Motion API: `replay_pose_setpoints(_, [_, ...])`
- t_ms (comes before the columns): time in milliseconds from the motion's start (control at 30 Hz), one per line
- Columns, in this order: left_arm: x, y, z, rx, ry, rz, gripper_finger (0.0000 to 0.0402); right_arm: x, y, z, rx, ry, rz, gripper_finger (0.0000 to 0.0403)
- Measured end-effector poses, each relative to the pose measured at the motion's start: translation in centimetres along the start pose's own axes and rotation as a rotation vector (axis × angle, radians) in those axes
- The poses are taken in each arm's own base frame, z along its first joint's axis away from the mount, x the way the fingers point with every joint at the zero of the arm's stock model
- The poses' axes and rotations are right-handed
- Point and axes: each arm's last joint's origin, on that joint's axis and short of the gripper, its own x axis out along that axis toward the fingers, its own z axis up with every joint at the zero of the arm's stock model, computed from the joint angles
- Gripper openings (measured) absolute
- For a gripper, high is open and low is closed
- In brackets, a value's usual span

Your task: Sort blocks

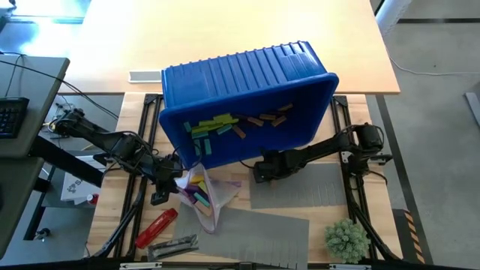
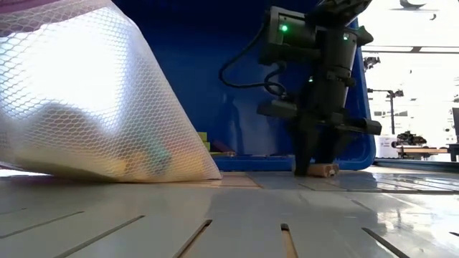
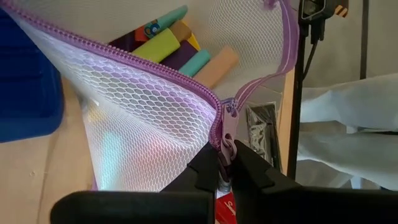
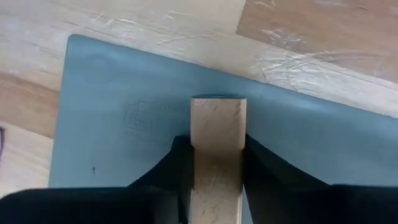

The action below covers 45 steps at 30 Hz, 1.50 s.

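The right claw (image 4: 214, 180) pinches a tan wooden block (image 4: 216, 140) between its fingers, the block jutting forward past the tips over a grey mat (image 4: 112, 112) on the worktop (image 1: 285, 34), with the blue bin (image 1: 247, 90) of loose blocks (image 1: 232, 126) just behind it. The left claw (image 3: 225, 171) is pressed together on the purple zipper pull (image 3: 227, 127) of a mesh pouch (image 3: 143, 124), where more blocks (image 3: 180, 50) lie just ahead of its tips

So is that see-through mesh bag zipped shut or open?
Open. The mesh bag's purple zipper gapes, showing coloured blocks inside, while the left gripper pinches the zipper pull.
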Motion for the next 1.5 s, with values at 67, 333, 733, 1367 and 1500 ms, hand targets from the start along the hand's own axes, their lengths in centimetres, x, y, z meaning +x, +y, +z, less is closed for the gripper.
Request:
replay_pose_setpoints(67, [0.0, 0.0, 0.0, 0.002, -0.006, 0.005, 0.0001, -0.1, 0.1, 0.0, -0.014, 0.009, 0.008, 0.0087])
replay_pose_setpoints(333, [0.0, 0.1, 0.1, -0.009, -0.020, 0.020, 0.0001, -7.2, 6.6, -0.6, -0.169, -0.130, 0.217, 0.0087])
replay_pose_setpoints(733, [-0.1, -1.0, 1.3, 0.018, -0.122, -0.122, 0.0001, -17.7, 16.3, -2.9, -0.625, -0.710, 0.753, 0.0087])
replay_pose_setpoints(1367, [-0.2, -0.8, 0.8, 0.071, -0.077, -0.123, 0.0001, -13.7, 19.7, -3.8, -0.603, -0.525, 0.607, 0.0258])
replay_pose_setpoints(1500, [-0.2, -0.8, 0.9, 0.084, -0.087, -0.113, 0.0001, -18.3, 19.7, -2.8, -0.570, -0.614, 0.634, 0.0275])
